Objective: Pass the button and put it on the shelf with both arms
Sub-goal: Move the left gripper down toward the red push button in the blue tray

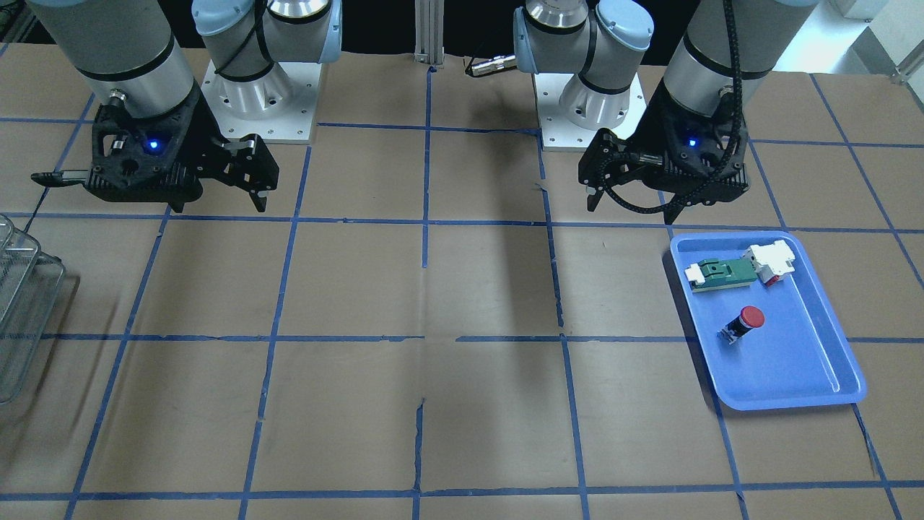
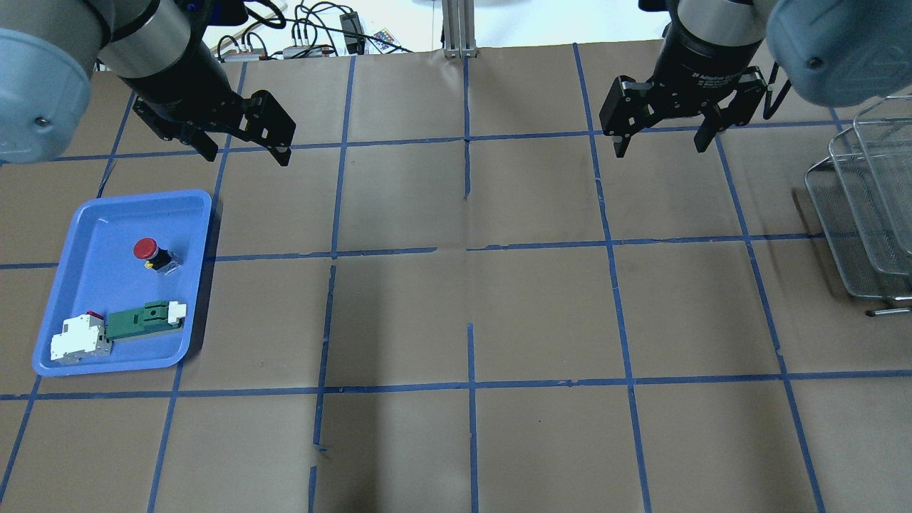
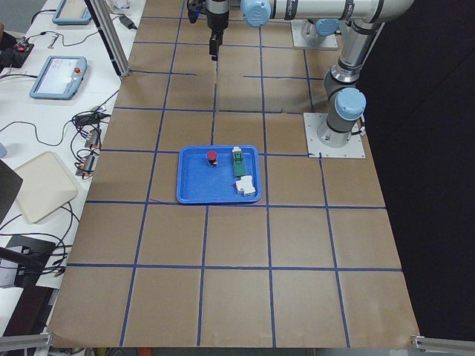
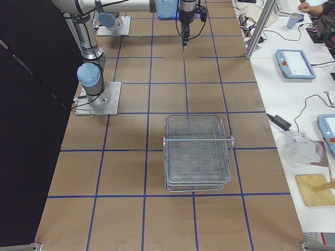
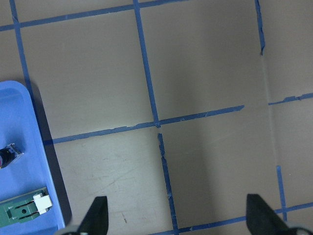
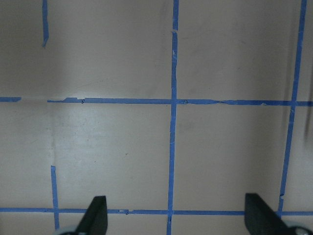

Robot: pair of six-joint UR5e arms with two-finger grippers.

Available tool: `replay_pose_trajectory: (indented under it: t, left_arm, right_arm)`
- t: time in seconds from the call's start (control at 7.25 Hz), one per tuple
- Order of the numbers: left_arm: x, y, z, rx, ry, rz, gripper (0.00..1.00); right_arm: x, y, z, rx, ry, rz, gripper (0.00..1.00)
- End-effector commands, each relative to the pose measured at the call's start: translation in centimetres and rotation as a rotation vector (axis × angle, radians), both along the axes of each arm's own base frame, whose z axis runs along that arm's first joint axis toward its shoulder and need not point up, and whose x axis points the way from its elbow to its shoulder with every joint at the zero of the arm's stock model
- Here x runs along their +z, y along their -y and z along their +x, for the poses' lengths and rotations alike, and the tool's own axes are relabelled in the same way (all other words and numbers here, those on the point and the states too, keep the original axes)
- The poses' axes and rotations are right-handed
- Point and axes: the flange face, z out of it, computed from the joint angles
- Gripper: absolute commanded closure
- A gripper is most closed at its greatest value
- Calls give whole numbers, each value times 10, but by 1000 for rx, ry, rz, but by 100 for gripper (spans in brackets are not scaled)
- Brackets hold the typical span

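The button (image 2: 151, 253), with a red cap and black body, stands upright in the blue tray (image 2: 92, 214) at the table's left end. It also shows in the front view (image 1: 743, 323) and at the edge of the left wrist view (image 5: 7, 155). My left gripper (image 2: 248, 155) hangs open and empty above the table, just beyond the tray's far right corner; it shows in the front view (image 1: 634, 211) too. My right gripper (image 2: 661, 149) hangs open and empty left of the wire-mesh shelf (image 2: 862, 214). The shelf shows whole in the right side view (image 4: 198, 151).
The tray also holds a green-and-white flat part (image 2: 142, 320) and a white-and-red block (image 2: 78, 338) at its near end. The table is brown paper with a blue tape grid. Both arm bases (image 1: 253, 94) stand at the robot's edge.
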Motion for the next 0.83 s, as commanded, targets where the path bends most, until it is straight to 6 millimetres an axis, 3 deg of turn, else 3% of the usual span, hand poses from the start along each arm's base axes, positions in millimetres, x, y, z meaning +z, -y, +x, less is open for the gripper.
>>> replay_pose_trajectory:
  t: [0.0,0.28,0.41,0.55,0.69]
  left_arm:
    - [1,-3,1,2,0,12,0]
    - [8,-11,19,24,84,35,0]
    - [4,-14,38,50,151,68,0]
    - [-4,-8,77,104,143,84,0]
    - [-28,4,124,161,93,127,0]
  right_arm:
    - [2,-2,0,2,0,-1,0]
    - [3,-1,-1,5,0,-9,0]
    - [3,-1,-1,8,0,-9,0]
    - [3,-1,0,8,9,-9,0]
    - [3,-1,1,8,20,-9,0]
